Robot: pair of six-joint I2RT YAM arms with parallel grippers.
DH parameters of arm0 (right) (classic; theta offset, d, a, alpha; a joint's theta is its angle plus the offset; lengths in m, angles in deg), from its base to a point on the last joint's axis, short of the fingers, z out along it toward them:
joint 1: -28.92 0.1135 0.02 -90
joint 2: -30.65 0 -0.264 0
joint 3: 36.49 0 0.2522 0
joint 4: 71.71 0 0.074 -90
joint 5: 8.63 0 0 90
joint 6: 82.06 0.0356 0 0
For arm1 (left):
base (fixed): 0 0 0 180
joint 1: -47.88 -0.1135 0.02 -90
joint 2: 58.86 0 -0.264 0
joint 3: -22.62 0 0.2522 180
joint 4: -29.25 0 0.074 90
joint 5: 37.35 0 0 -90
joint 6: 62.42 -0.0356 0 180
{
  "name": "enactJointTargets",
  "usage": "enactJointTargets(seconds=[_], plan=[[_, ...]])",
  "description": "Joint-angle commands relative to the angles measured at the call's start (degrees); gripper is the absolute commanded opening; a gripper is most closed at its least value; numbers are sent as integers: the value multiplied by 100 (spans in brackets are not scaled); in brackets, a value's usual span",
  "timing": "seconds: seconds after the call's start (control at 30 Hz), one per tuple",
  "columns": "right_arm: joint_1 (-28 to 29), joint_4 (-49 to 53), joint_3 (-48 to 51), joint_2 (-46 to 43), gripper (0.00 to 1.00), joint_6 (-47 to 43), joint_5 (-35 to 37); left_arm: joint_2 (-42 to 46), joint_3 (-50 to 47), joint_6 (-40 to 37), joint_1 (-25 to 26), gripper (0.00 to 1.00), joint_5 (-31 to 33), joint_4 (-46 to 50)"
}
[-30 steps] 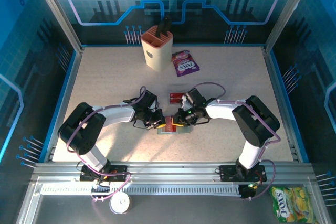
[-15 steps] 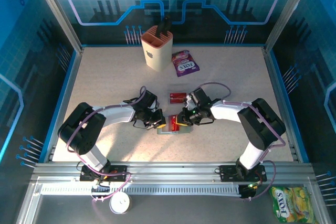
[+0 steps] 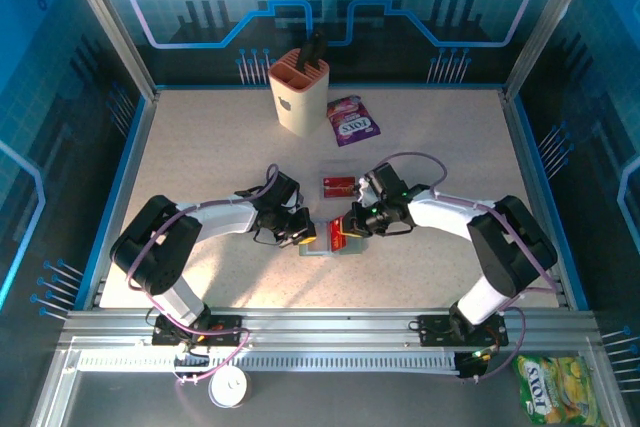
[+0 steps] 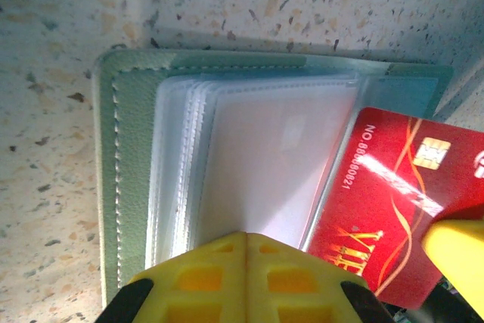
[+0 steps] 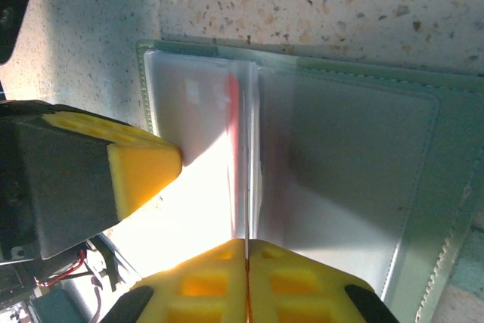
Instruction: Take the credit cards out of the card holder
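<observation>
Right pincer (image 5: 247, 270) closing on a red credit card (image 4: 393, 209) partly out of the card holder (image 4: 125, 187), which lies open on the speckled surface (image 3: 200, 137). Left pincer (image 4: 246, 262), closed, bears on the holder's clear sleeves (image 4: 265, 156). If that press slips, the holder may drag along with the card, or a sleeve may tear.

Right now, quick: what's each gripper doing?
Left gripper: closed, tips on the card holder; whether it pinches anything cannot be told.
Right gripper: closing on the red card.
</observation>
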Motion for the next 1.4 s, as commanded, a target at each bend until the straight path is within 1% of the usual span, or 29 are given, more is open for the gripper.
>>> enactJointTargets(seconds=[0.0,0.07,0.17,0.23,0.37,0.6,0.8,0.9,1.0,1.1,1.17,1.27,1.37], plan=[[-77,458,-251,-219,9,-211,135,-114,137,-49,19,6,51,124],[-77,633,-373,-270,8,-313,208,-110,129,-26,19,7,20,64],[-72,910,-552,-319,7,-494,352,-85,100,-4,20,10,-33,-35],[-76,1139,-677,-306,7,-686,449,-60,89,11,20,11,-37,-79],[-78,1833,-1115,-190,6,-1295,770,-40,137,28,20,11,-70,-115],[-83,2844,-1900,60,6,-2892,1259,13,188,46,20,12,-72,-135],[-73,3418,-2640,460,6,-4221,1412,47,321,-77,-2,13,-38,-22],[-72,3525,-2843,593,4,-4814,1778,84,419,-162,-27,13,-37,93],[-63,3637,-3040,656,3,-5624,1792,150,462,-189,-60,14,14,115],[-61,3853,-3298,716,0,-6333,1759,213,470,-207,-110,14,37,110],[-35,3896,-3376,755,0,-6867,1878,243,488,-258,-146,13,46,140],[22,4083,-3612,942,0,-7330,2219,291,563,-432,-236,13,83,313],[25,4368,-3976,1208,0,-7605,2340,364,585,-604,-345,13,183,407]])
